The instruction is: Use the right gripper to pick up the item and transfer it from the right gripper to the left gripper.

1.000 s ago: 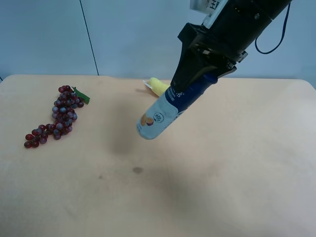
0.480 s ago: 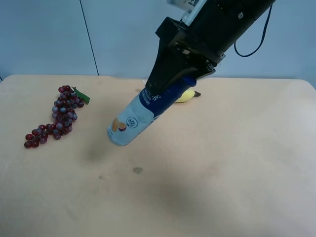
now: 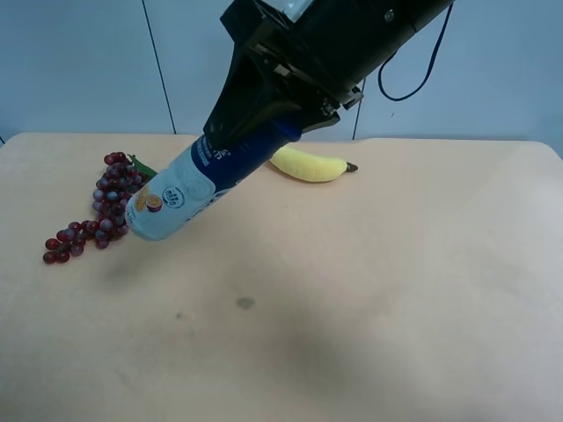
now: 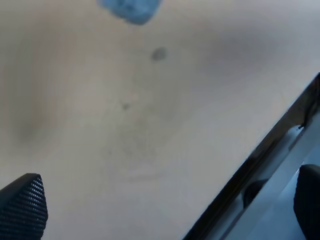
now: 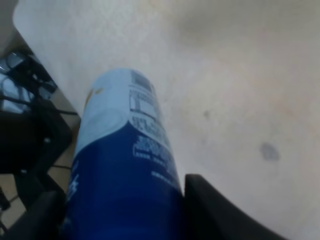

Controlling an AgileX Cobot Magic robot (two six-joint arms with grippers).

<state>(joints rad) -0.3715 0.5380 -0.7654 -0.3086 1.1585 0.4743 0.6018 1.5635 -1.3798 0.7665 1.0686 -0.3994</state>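
Beige desk lies below the bottle, held aloft, long axis slanting base-down toward the grapes. Its dark-blue upper end sits clamped in the right hand; cap hidden. The left hand is spread wide, empty, with the blurred base ahead of it; it is outside the high view, so separation is unclear.

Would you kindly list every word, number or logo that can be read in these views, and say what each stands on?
The bottle, dark blue band: white lettering, too small to read.
Its pale part: round emblem, not legible.
The bottle in the right wrist view: blocks of white print, blurred.
The white sticker on the arm: cut off, unreadable.
The banana, grapes and table: no text.
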